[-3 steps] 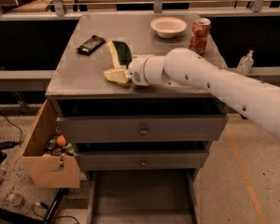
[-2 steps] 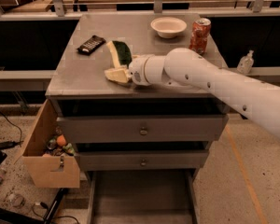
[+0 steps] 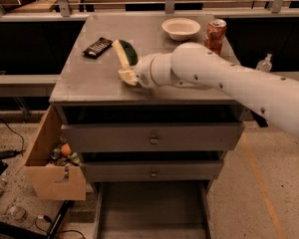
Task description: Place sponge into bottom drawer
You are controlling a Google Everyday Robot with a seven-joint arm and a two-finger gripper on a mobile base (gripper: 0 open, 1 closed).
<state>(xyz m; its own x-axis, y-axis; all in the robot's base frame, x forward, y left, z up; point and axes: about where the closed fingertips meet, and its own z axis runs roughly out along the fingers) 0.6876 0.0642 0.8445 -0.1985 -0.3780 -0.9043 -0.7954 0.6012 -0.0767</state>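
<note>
- A tan cardboard box [image 3: 49,169] hangs off the bench's left side, below the front-left corner, with small colourful bits lying in it.
- A black ridged bar [image 3: 97,47] lies flat on the bench top [image 3: 84,78], toward the left edge and about halfway back.
- The sponge [image 3: 124,55] sits just right of the bar, left of the top's middle. It is tipped up on edge, yellow foam facing left and green face to the right.
- The gripper [image 3: 128,76] is at the sponge's near end, a little back from the front edge. It has a grip on the sponge.
- The white arm [image 3: 224,78] reaches in from the right edge, low over the top.
- A white bowl [image 3: 181,28] stands near the back edge, right of centre.
- A red can [image 3: 217,34] stands upright near the back-right corner.
- Below the front edge, the two knobbed drawers [image 3: 152,136] are closed. The bottom drawer [image 3: 149,208] is pulled out.
</note>
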